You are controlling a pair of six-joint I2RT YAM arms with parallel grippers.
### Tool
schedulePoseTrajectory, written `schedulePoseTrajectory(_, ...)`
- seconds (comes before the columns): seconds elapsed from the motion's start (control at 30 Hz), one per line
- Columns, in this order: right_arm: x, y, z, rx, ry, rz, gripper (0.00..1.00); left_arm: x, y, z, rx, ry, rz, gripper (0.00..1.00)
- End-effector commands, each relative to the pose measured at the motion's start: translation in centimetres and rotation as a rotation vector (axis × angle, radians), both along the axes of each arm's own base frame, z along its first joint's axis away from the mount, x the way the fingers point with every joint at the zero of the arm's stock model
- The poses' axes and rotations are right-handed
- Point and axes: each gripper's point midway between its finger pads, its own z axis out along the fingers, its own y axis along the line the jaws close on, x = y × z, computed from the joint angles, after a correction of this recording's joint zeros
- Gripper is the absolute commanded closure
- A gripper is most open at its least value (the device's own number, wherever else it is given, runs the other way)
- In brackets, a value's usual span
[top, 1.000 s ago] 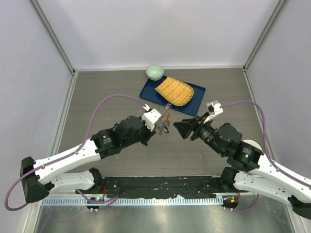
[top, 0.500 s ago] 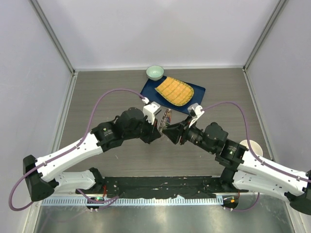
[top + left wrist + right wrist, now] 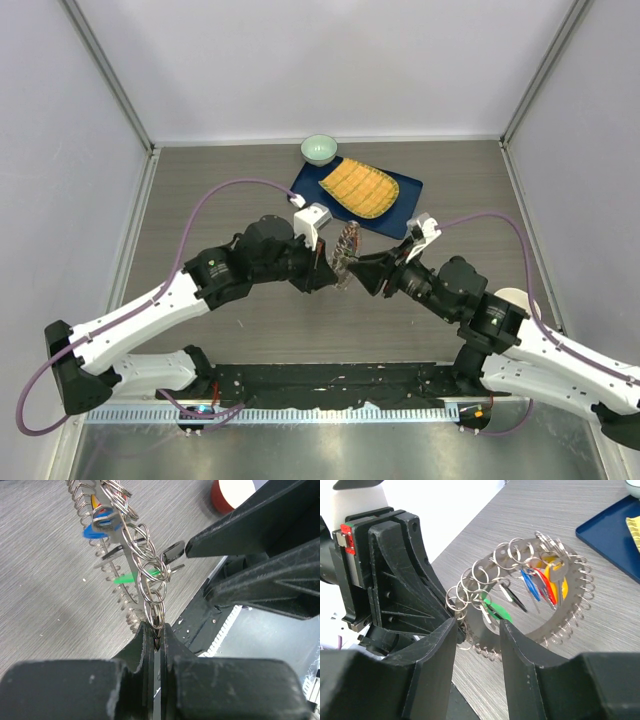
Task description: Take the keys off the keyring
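With the left jaws clamped on the upright keyring [image 3: 347, 255], the right jaws, parted and empty, face its green key [image 3: 496, 612] from the opposite side.

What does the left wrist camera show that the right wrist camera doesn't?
Left wrist only: a red-and-white round object. Right wrist only: the keyring's whole loop and a dark blue tray corner. Both: the left gripper pinched shut on the large metal keyring, the open right gripper, the green plastic-headed key and the blue plastic-headed key.
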Motion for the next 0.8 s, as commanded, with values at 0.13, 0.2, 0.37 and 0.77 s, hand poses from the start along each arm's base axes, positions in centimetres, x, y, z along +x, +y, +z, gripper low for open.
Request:
schedulePoseTrajectory(0.13,0.2,-1.7,2.6,0.078,0.021,-0.077,0.51,-0.3,-1.3,4.1,-0.122,-0.033,-0.042,1.0)
schedulePoseTrajectory(0.2,0.4,-1.5,2.6,0.087,0.033,-0.082,0.5,-0.5,-1.5,4.3,-0.133,-0.025,-0.048,1.0)
schedulePoseTrajectory(0.37,0.0,-0.4,3.3,0.107,0.033,-0.031,0.52,-0.8,-1.9,5.1,-0.174,-0.007,-0.061,1.0)
schedulePoseTrajectory(0.77,1.0,0.5,1.4,0.033,0.027,-0.047,0.75,-0.9,-2.3,5.6,-0.173,-0.006,-0.081,1.0)
